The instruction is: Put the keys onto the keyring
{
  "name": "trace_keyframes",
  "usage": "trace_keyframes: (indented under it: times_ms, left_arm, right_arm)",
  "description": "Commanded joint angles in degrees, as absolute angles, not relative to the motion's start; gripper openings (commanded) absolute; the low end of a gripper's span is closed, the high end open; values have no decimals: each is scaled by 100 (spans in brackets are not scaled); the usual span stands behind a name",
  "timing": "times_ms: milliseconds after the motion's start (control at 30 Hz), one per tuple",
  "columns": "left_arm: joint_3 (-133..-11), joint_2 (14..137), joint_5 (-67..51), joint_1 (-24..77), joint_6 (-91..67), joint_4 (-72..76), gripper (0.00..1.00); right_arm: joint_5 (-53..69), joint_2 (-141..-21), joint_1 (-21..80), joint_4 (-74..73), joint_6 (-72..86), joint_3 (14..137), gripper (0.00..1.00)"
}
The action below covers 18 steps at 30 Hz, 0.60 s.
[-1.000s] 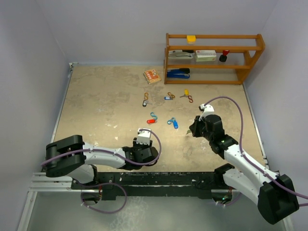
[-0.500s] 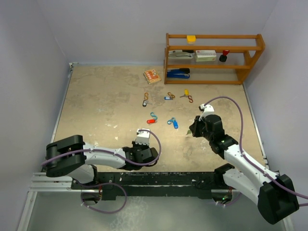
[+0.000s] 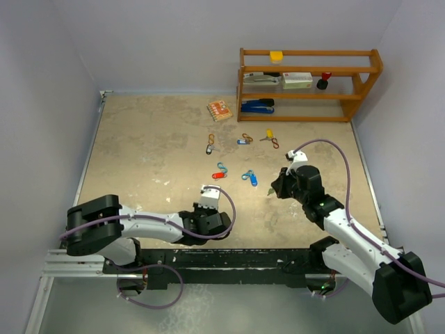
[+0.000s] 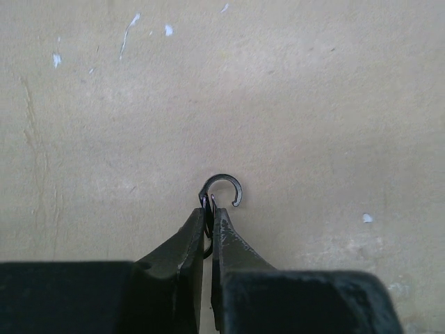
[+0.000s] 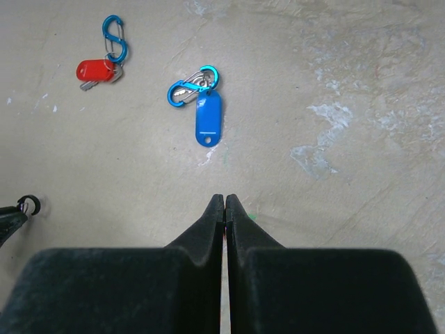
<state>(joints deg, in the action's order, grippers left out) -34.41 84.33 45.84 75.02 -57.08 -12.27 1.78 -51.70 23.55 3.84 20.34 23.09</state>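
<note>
Left fingers [image 4: 189, 236], closed, pinch the black keyring [image 4: 224, 186] at one end of its open loop, close to the near edge of the worktop [image 4: 313, 83]; this grip leaves the gap free, presumably to receive a key. Right fingers [image 5: 207, 224] are pressed together, and whether they pinch anything cannot be told. Ahead of them, toward the middle of the worktop, lie a blue-tagged key [image 5: 207, 118] and a red-tagged key [image 5: 94, 70], each on a blue clip [image 5: 191, 87]; further keys [image 3: 243, 140] lie nearer the far edge. None appears threaded on the black keyring yet.
</note>
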Motion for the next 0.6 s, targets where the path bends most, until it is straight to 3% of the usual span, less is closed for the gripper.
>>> trace_keyframes:
  times_ms: [0, 567]
  left_arm:
    - [-4245, 8438, 4924, 7462, -5103, -1420, 0]
    - [-5655, 9187, 3311, 6533, -3773, -328, 0]
  right_arm:
    - [594, -5227, 2354, 758, 1895, 2326, 0]
    - [1041, -5546, 2887, 1560, 1661, 2430, 0]
